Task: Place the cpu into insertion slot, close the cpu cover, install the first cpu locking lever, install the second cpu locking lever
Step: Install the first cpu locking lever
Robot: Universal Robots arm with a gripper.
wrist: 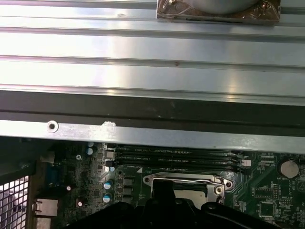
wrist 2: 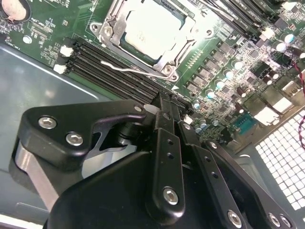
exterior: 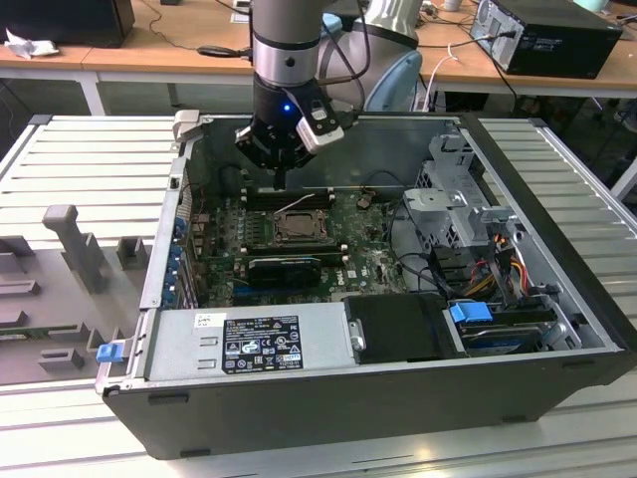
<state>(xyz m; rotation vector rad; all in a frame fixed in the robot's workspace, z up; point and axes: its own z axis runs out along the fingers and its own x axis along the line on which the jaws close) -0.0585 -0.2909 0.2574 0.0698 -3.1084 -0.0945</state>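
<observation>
1. The gripper [exterior: 282,179] hung just above the motherboard [exterior: 373,261], beside the insertion slot [exterior: 296,228].
2. In the second wrist view its fingers [wrist 2: 165,125] were pressed together, gripping nothing.
3. The cpu [wrist 2: 153,27] lay seated in the slot.
4. The cpu cover [wrist 2: 113,20] framed the chip, lying down over it.
5. One locking lever [wrist 2: 125,69] stuck out loose over the memory slots [wrist 2: 112,71].

A: Layout? 
B: cpu [wrist 2: 153,29] in insertion slot [exterior: 296,228], mid motherboard [exterior: 370,261], cpu cover [wrist 2: 177,61] over it.
A: Gripper? 
B: gripper [exterior: 280,179] above the memory slots [wrist 2: 116,77], just behind the socket.
</observation>
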